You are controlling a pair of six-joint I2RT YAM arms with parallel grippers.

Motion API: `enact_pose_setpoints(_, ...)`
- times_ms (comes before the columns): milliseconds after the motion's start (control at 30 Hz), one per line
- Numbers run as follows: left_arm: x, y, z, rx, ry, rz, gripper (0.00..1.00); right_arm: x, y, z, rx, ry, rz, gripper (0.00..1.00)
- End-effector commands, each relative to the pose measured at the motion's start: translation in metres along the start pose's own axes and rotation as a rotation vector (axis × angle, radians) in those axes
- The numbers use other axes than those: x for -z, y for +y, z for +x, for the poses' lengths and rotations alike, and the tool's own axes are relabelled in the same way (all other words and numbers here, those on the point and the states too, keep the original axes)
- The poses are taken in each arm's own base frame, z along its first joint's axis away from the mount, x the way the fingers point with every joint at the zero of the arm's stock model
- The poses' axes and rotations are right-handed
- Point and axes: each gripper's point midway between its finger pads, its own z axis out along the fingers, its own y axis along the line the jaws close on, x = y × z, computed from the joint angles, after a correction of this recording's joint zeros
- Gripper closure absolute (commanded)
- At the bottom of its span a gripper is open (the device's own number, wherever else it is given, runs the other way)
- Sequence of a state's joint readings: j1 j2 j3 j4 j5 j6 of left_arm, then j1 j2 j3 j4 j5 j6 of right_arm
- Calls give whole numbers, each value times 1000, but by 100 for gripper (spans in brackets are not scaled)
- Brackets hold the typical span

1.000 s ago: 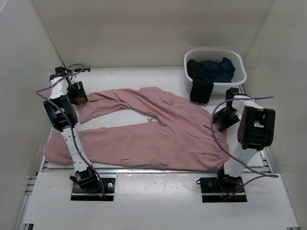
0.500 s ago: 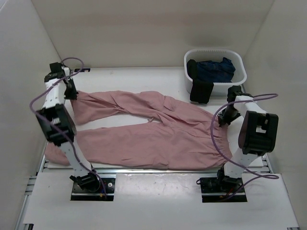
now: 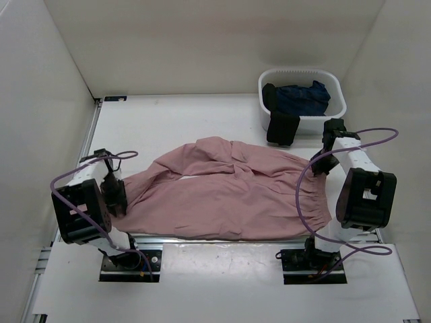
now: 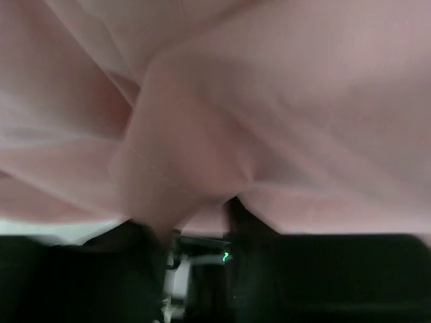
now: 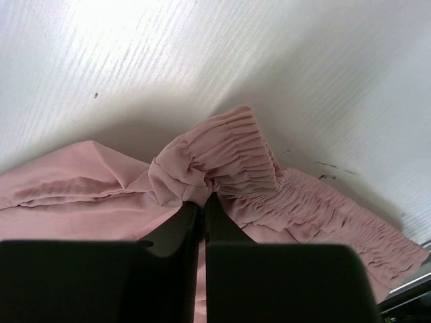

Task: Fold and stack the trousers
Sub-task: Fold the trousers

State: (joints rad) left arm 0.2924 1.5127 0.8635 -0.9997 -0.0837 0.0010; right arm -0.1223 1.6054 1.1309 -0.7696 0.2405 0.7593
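trousers (image 4: 283, 101): blurred | left gripper (image 4: 192, 252): jaws' gap unclear | right gripper (image 5: 201, 199): tips under fabric

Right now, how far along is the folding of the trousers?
Done: the far leg's end is brought onto the near leg's end, the waist still spread. In hand: the right end effector is shut on the waistband; the left end effector sits at the leg ends, grip unclear. Left: the rest of the lengthwise fold, the crosswise folds and stacking.
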Motion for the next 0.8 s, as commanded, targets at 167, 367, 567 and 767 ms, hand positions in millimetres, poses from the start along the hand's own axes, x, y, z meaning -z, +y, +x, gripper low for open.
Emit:
enact_pose_setpoints(167,131,-21,-85,8,-350,196,10,7,-11,-4,34,-22,39,100)
enact_pose_setpoints(367,76,2,-93,26,-205,46,0,7,-15,-5,45,-28,58,100)
enact_pose_setpoints(567,47,45,-84,105,-38,-80,0,8,-18,-4,56,-27,71,100)
enact_pose_setpoints(767,29,35,-57,132,63,17,4,8,-21,-4,58,-27,84,100)
